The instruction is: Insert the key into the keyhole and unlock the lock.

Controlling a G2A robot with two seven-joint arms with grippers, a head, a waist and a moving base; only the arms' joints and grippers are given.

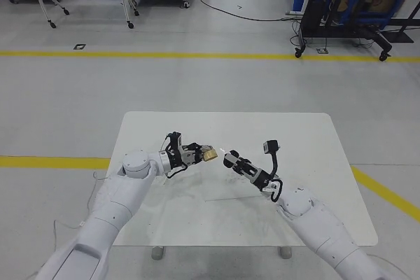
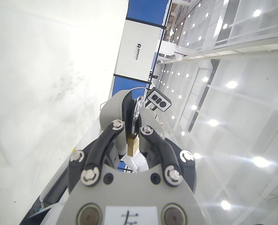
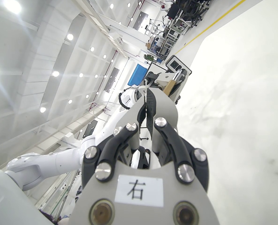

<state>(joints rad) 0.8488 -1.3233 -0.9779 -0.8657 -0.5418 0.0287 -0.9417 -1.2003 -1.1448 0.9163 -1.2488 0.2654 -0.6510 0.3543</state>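
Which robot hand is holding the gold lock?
The left gripper is shut on the lock; the right gripper pinches the thin key instead.

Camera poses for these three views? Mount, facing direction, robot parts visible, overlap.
Top view: on the robot above its arms, facing down at the white table; left arm and right arm show.
Left wrist view: on the left wrist, facing along the grey left fingers, shut on the brass padlock, toward the right arm.
Right wrist view: on the right wrist, facing along the grey right fingers, shut on the thin silver key, toward the left arm.
Shared: all three show the padlock.
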